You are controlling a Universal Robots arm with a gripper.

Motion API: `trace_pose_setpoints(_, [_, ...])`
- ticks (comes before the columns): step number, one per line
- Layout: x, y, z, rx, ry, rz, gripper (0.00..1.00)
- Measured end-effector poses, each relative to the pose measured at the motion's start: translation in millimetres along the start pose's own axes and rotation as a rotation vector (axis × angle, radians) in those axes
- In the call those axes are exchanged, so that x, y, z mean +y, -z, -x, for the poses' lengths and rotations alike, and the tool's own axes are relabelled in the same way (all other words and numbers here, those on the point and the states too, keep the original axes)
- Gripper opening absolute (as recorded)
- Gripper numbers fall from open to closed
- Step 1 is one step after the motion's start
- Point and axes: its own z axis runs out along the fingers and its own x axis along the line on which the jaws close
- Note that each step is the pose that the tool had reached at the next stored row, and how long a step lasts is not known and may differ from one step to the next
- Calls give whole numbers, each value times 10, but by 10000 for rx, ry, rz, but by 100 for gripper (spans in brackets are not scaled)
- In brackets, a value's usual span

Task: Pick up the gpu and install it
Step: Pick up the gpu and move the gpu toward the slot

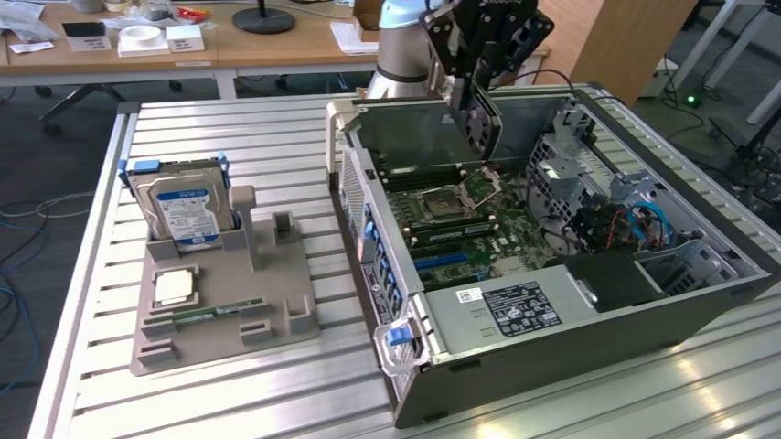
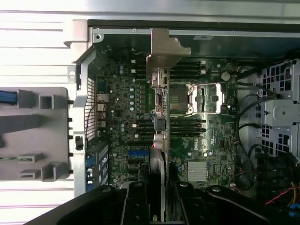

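Observation:
My gripper (image 1: pixel 475 80) hangs over the open computer case (image 1: pixel 366 197), shut on the gpu (image 1: pixel 481 123). The thin card hangs edge-down above the motherboard (image 1: pixel 458 219), apart from it. In the wrist view the gpu (image 2: pixel 160 126) appears edge-on between the two black fingers (image 2: pixel 136 201) of the gripper (image 2: pixel 159 199), its silver bracket (image 2: pixel 163 49) at the far end. It floats over the motherboard (image 2: pixel 117 103), close to the CPU socket (image 2: pixel 180 98). A blue slot (image 2: pixel 138 153) lies on the board beside the card's line.
A grey parts holder (image 1: pixel 274 302) at the exterior view's left carries a hard drive (image 1: pixel 183 210), a CPU (image 1: pixel 177 288) and a memory stick (image 1: pixel 208 314). Inside the case sit a power supply (image 1: pixel 513 306), a drive cage (image 1: pixel 573 174) and cables (image 1: pixel 635 224).

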Motion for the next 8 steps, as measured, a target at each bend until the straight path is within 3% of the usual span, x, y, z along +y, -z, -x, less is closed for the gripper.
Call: trace_pose_setpoints(8, [1,0,9,0,-1,0,26])
